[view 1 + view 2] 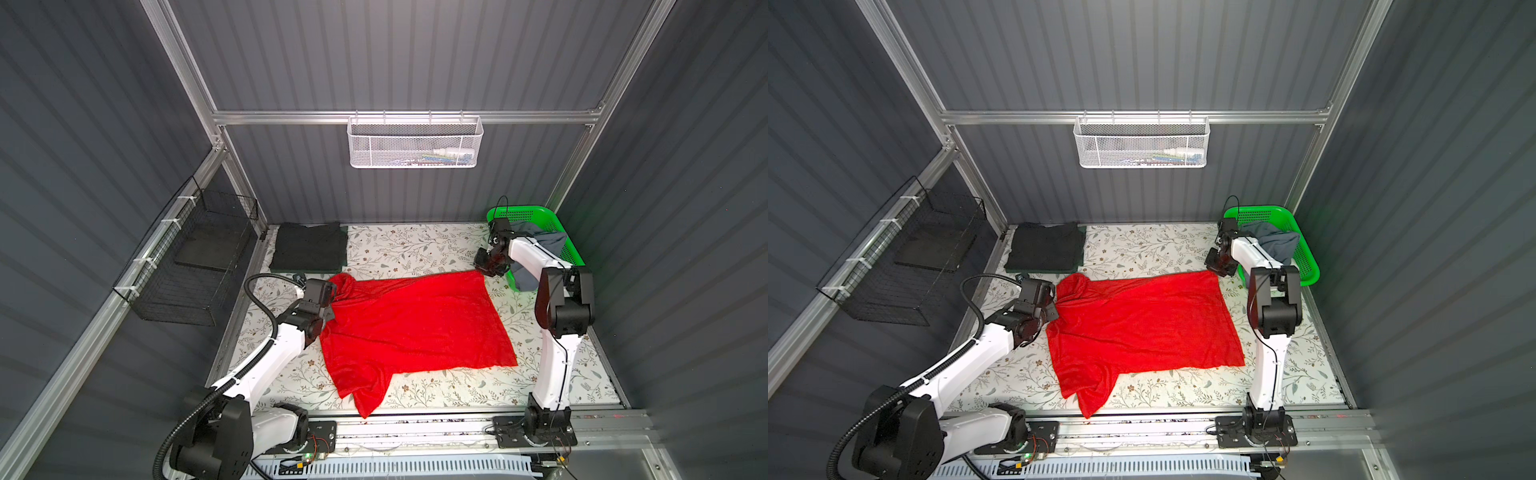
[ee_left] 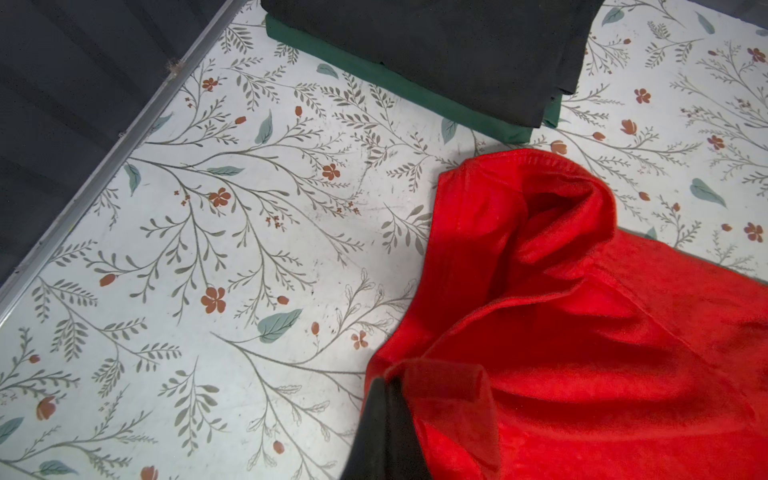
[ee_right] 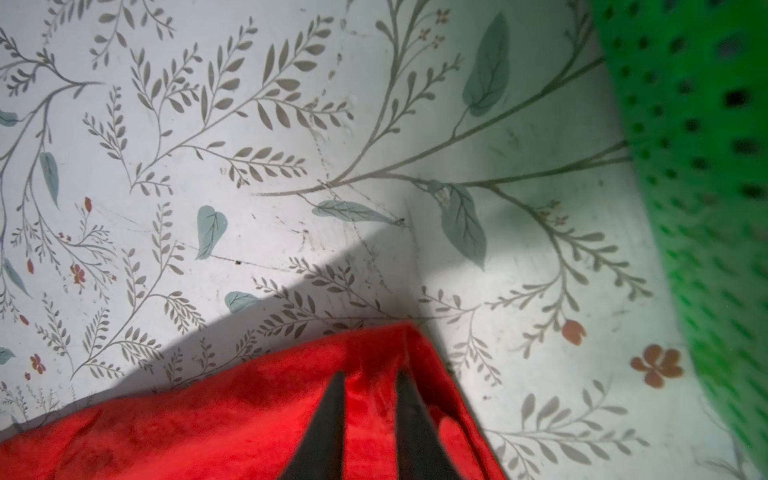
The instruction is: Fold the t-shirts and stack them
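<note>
A bright red t-shirt (image 1: 415, 328) (image 1: 1142, 324) lies spread across the middle of the floral table, one sleeve trailing toward the front edge. My left gripper (image 1: 332, 307) (image 1: 1054, 305) (image 2: 388, 380) is shut on a bunched fold at its left edge. My right gripper (image 1: 484, 270) (image 1: 1217, 270) (image 3: 370, 376) hangs over the shirt's far right corner (image 3: 208, 415), fingers apart and open, with red cloth showing between them. A folded black t-shirt on a dark green one (image 1: 309, 249) (image 1: 1044, 247) (image 2: 457, 50) sits at the back left. A grey-blue t-shirt (image 1: 548, 245) (image 1: 1277, 243) is heaped in the basket.
The green perforated basket (image 1: 528, 214) (image 1: 1304, 249) (image 3: 698, 166) stands at the back right, close behind my right gripper. A black wire basket (image 1: 199, 257) hangs on the left wall and a white mesh basket (image 1: 415, 141) on the back wall.
</note>
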Controlling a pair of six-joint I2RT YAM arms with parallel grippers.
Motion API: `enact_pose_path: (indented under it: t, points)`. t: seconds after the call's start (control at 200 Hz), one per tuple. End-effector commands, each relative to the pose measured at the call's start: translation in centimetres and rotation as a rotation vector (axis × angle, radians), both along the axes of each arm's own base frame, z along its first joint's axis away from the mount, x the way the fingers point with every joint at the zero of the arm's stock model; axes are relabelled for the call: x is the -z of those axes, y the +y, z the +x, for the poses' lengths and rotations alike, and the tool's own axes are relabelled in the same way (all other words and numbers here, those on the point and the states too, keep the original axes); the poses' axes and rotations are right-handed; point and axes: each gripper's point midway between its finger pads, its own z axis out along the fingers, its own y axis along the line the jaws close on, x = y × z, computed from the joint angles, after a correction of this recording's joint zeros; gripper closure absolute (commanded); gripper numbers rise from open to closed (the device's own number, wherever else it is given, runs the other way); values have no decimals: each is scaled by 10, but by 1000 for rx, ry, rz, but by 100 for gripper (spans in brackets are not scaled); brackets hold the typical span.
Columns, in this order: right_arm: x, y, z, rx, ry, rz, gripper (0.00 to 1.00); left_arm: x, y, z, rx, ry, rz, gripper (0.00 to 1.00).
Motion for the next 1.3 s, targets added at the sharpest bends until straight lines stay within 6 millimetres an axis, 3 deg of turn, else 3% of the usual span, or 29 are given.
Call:
enact_pose_path:
  t: [0.0,0.065,0.185,0.385,0.515,0.73,0.986,1.171,1.296]
  points:
    - [-17,-2,-5,4,-18,13,37,-1,-6,1,28,22,-28,99]
    - [-24,-5,-13,18,-34,6,30,0,-8,1,33,26,-35,99]
    - [-29,-5,-38,33,-50,24,32,0,-11,3,43,29,-47,99]
    - [1,1,-92,57,29,75,45,-4,-14,7,52,21,-58,100]
    - [21,0,-111,71,73,76,53,-5,-15,7,53,16,-61,100]
    - [40,4,-119,85,106,99,58,-3,-16,7,61,30,-56,100]
    - [31,-8,-107,97,81,26,61,-1,-18,10,64,34,-62,100]
    - [33,-14,-101,105,79,-15,76,-1,-18,11,68,37,-56,100]
    - [36,-14,-97,98,81,-18,93,-1,-18,11,71,37,-52,100]
